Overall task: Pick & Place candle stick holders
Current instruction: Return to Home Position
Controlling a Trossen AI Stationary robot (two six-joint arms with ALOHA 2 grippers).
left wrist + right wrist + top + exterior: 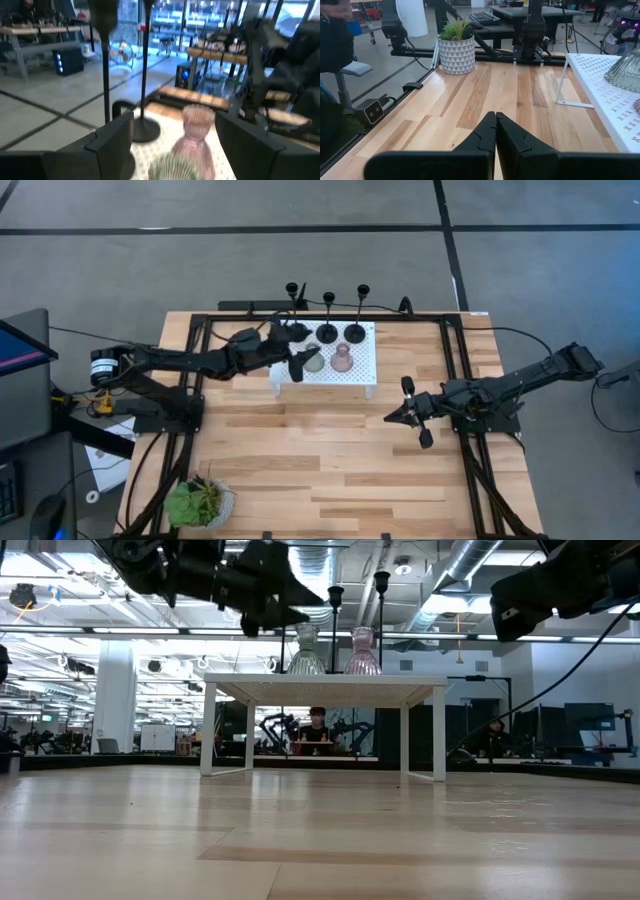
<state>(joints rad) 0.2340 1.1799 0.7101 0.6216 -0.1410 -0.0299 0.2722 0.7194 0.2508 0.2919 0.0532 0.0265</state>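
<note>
Left gripper [300, 365]: fingers spread, empty, over the left end of the white shelf [365, 370]. Right gripper [495, 120]: fingers pressed together, above the wooden table [300, 450]. On shelf: three black candle holders [327, 332] at back; green holder [314, 361] and pink holder [342, 359] in front.

A leafy potted plant [200, 502] sits at a corner of the wooden counter [310, 450], well apart from the white perforated shelf [364, 366].

Robotics lab, open-plan: exposed ceiling ducts [470, 568], grey concrete floor [300, 260], distant workbench [322, 747] with robot arms [275, 726], seated person [318, 720].
</note>
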